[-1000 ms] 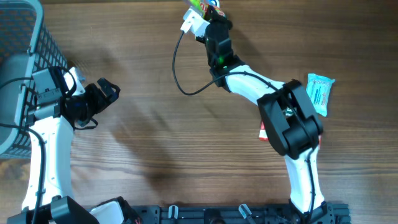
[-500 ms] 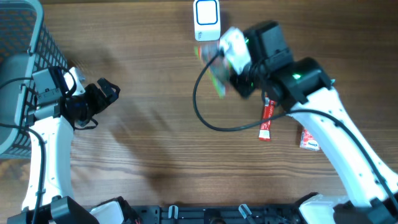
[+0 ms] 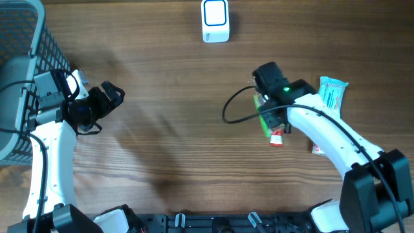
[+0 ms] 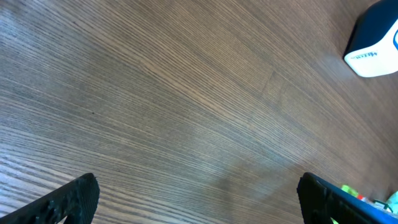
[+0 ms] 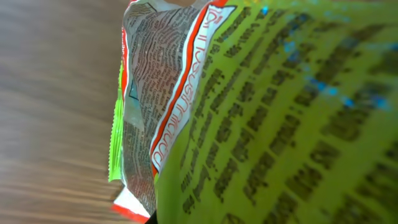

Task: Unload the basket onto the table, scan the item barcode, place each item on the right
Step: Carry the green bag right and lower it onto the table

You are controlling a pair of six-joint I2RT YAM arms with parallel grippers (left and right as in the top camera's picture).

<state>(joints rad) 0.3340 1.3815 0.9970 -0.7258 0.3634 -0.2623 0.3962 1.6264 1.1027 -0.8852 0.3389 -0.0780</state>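
Green snack packet (image 3: 264,120) pinched in the right jaws.
Left jaws spread wide; red sachet (image 3: 276,137) just beside the right jaws, scanner (image 3: 215,21) well apart from both.

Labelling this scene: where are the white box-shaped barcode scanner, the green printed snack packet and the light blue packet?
white barcode scanner (image 3: 215,19), overhead view, top face.
green snack packet (image 5: 280,112), right wrist view, printed side.
light blue packet (image 3: 333,96), overhead view, its middle.

The wooden table (image 3: 162,142) carries a white scanner (image 3: 215,21) at its far edge. On the right lie a blue packet (image 3: 334,96), a red stick packet (image 3: 276,138) and a red-and-white packet (image 3: 318,149).
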